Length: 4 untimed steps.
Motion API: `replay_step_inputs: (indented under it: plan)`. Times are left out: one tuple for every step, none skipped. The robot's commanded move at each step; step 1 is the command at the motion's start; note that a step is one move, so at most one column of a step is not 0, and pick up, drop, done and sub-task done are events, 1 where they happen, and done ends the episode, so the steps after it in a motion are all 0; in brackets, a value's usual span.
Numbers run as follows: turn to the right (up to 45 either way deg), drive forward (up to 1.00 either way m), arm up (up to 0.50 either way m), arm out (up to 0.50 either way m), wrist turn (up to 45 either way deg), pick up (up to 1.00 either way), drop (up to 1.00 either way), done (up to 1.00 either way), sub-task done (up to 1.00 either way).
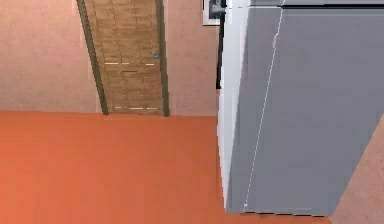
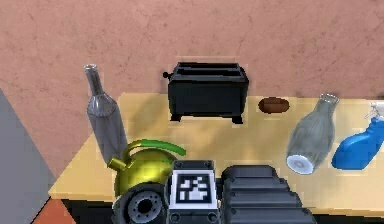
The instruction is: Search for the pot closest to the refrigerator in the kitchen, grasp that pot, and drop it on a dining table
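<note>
The claw (image 2: pixel 143 206) is showing as a dark body below the toaster (image 2: pixel 205 92), at the near edge of the desk (image 2: pixel 250 145). Its fingers are too hard to make out. I cannot tell whether it is grasping anything or hanging released, because a yellow-green vessel (image 2: pixel 145 168) with a green arched handle is sitting on the desk right behind it.

That vessel, below and left of the toaster, is looking like the pot being sought. Of the things on the desk, it is lying second nearest the fridge (image 1: pixel 310 110), whose grey side is standing far left of the toaster. A tall grey bottle (image 2: pixel 103 120) is standing left of the toaster, just beyond the vessel. A brown lump (image 2: pixel 273 104) is lying just right of the toaster, while a clear bottle (image 2: pixel 312 140) and a blue sprayer (image 2: pixel 358 148) are standing well to its right.

The step in hand is probably lining up the grasp. Whether the claw is over, beside or touching the vessel cannot be told, so small corrections are looking wiser than a bold reach. Aiming for the arched handle, which is offering a thin fixed hold, seems better than trying the round body. The grey bottle is tall and narrow and likely to tip, so the approach should be staying on the vessel's near side. Once gripped, rising straight up before pulling back should keep the vessel from dragging along the desk.
</note>
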Motion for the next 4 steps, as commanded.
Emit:
replay_step_inputs:
  plan:
    - [0.0, 0.0, 0.0, 0.0, 45.0, 0.0, 0.0, 0.0, 0.0]
    - [0.0, 0.0, 0.0, 0.0, 45.0, 0.0, 0.0, 0.0, 0.0]
    - [0.0, 0.0, 0.0, 0.0, 33.0, 0.0, 0.0, 0.0, 0.0]
    - [0.0, 0.0, 0.0, 0.0, 0.0, 1.0, 0.0, 0.0, 0.0]
